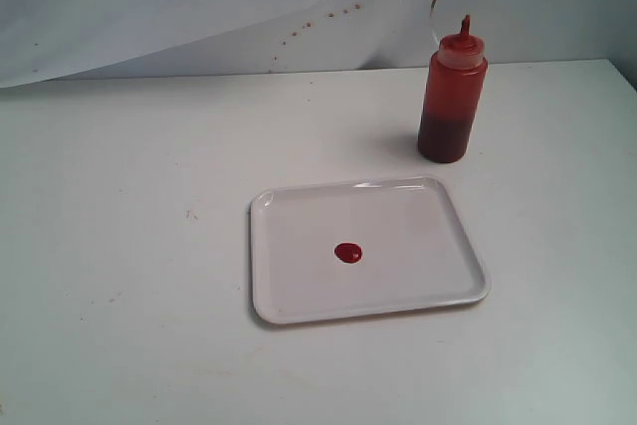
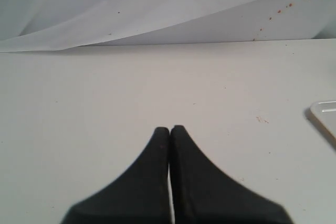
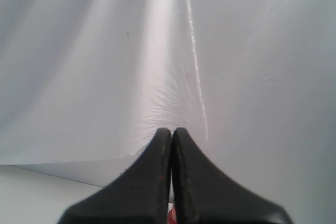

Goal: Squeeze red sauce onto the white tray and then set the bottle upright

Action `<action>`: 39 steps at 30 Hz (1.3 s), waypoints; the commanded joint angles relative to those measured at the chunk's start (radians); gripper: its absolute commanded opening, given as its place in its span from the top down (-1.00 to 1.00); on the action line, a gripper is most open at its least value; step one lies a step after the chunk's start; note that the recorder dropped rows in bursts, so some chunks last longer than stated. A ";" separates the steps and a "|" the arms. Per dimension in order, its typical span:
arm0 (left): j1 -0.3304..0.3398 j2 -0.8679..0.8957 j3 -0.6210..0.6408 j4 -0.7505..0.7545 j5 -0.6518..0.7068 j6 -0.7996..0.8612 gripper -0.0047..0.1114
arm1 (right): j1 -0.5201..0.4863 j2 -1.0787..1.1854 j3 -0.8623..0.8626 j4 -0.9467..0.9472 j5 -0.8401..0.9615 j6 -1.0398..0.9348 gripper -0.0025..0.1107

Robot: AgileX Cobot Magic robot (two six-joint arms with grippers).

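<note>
Exterior: the bottle stands upright on the surface just beyond the white tray, with the red sauce a small blob mid-tray. Left wrist: left jaws clenched, empty (a tray corner shows at the frame's edge). Right wrist: right jaws clenched on nothing, facing the backdrop.

Tray: white plastic, smooth, faint sheen along rim. Sauce: glossy, wet-looking. Bottle: translucent plastic, smooth; cap opaque red. Table: matt white, lightly scuffed. Backdrop: white sheet, matt, creased; paper or cloth unclear. Left gripper, right gripper: matt black.
</note>
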 commanded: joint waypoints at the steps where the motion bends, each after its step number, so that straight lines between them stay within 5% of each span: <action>1: 0.002 -0.003 0.005 0.002 -0.002 -0.004 0.92 | 0.001 -0.002 0.006 0.005 -0.008 -0.002 0.96; 15: 0.002 -0.003 0.005 0.002 -0.002 -0.004 0.92 | -0.012 -0.031 0.006 0.001 -0.006 -0.019 0.96; 27: 0.002 -0.003 0.005 0.002 -0.002 -0.004 0.92 | -0.281 -0.435 0.006 -0.096 0.042 -0.017 0.96; 39: 0.002 -0.003 0.005 0.002 -0.002 -0.004 0.92 | -0.290 -0.582 0.176 -0.156 0.201 0.023 0.96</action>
